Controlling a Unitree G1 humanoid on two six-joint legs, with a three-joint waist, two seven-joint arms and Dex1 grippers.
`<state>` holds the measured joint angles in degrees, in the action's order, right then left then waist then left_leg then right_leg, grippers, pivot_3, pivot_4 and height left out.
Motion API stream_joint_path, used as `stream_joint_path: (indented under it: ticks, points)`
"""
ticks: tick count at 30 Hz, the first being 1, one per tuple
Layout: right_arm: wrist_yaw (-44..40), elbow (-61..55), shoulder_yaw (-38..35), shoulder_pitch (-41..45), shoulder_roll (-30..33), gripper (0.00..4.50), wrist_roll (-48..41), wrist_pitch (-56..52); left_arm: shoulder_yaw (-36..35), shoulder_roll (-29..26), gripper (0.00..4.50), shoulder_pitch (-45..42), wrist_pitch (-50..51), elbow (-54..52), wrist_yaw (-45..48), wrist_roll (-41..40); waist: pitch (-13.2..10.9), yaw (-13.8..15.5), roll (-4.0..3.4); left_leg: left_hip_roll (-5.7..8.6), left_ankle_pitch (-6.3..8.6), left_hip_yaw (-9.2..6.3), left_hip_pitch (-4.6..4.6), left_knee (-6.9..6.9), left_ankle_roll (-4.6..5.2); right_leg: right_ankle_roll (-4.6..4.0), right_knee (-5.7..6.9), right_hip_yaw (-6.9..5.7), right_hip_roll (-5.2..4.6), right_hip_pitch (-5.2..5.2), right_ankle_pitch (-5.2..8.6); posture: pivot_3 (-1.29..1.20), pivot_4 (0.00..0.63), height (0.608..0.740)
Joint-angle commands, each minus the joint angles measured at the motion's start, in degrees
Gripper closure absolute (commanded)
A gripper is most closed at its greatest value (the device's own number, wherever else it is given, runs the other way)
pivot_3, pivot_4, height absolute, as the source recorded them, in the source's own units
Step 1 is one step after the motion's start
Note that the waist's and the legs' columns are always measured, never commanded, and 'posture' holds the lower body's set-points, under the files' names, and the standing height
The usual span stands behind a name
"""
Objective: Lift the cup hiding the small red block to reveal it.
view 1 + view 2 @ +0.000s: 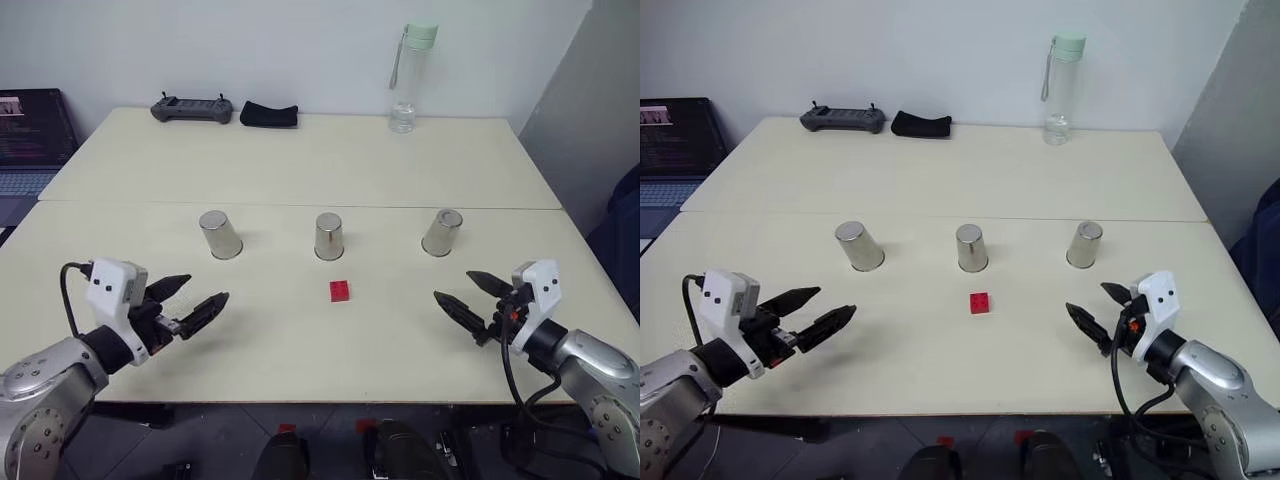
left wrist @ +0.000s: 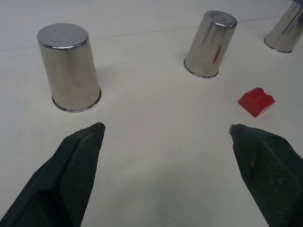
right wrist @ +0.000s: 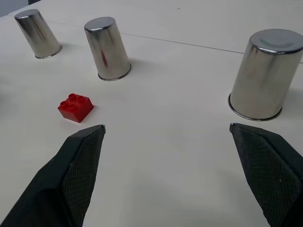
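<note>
- Nearest the robot, the left gripper (image 1: 188, 302) hovers just above the table (image 1: 300, 350) at its near left, black fingers spread wide with nothing between them.
- The right gripper (image 1: 468, 293) hovers at the near right, its fingers likewise spread wide and empty — the two point inward toward the table's middle.
- Between the grippers and a little farther out, the small red block (image 1: 340, 290) lies in the open on the bare tabletop, studs up, well apart from both grippers.
- Just beyond it stands a row of three inverted steel tumblers: the left cup (image 1: 220, 234), the middle cup (image 1: 328, 236) and the right cup (image 1: 441, 232). All rest rim-down on the table, apart from one another.
- The block sits just in front of the middle cup, near but not touching it — no cup covers it.
- Behind the cups a seam (image 1: 300, 205) runs across where two tabletops meet.
- At the far edge lie a dark handheld controller (image 1: 191, 108) and, just beside it, a black pouch (image 1: 268, 114).
- Farther right stands a clear bottle with a green cap (image 1: 411, 80), upright.
- A laptop (image 1: 30, 140) with a lit screen sits off the table's far left.
</note>
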<state>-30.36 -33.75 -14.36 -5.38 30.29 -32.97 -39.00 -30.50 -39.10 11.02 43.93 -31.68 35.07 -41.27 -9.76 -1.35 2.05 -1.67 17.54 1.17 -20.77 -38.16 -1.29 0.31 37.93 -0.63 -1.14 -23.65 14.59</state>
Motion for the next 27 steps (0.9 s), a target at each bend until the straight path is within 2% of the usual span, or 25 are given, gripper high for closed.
stream_joint_path:
  ticks: [1, 15, 27]
  points:
    - [0.7, -2.5, -0.5, -0.1, -0.1, 0.02, -1.3, 0.3, 0.0, 0.6, 0.00, 0.1, -1.1, -2.7, -0.9, -0.8, 0.0, 0.0, 0.00, 0.00, 0.00, 0.00, 0.00, 0.00, 0.00, 0.00, 0.00, 0.00, 0.00, 0.00, 0.00, 0.00, 0.150, 0.740]
    - [2.9, -4.1, -3.3, -2.3, -0.6, 0.02, -4.3, 0.2, -3.9, 1.8, 0.00, 2.3, -2.9, -1.3, -1.3, -2.0, 0.0, 0.0, 0.00, -0.01, 0.00, 0.00, 0.01, 0.00, 0.00, 0.00, 0.02, 0.00, 0.01, 0.00, 0.00, 0.00, 0.150, 0.740]
    - [3.2, -3.7, -4.2, -3.2, -0.3, 0.02, -5.8, 1.2, -4.3, 1.9, 0.00, 4.6, -5.1, 0.0, -0.7, -1.3, 0.0, 0.0, 0.00, -0.02, 0.00, 0.00, 0.03, -0.01, 0.00, 0.00, 0.03, -0.01, 0.02, 0.01, 0.00, 0.00, 0.150, 0.740]
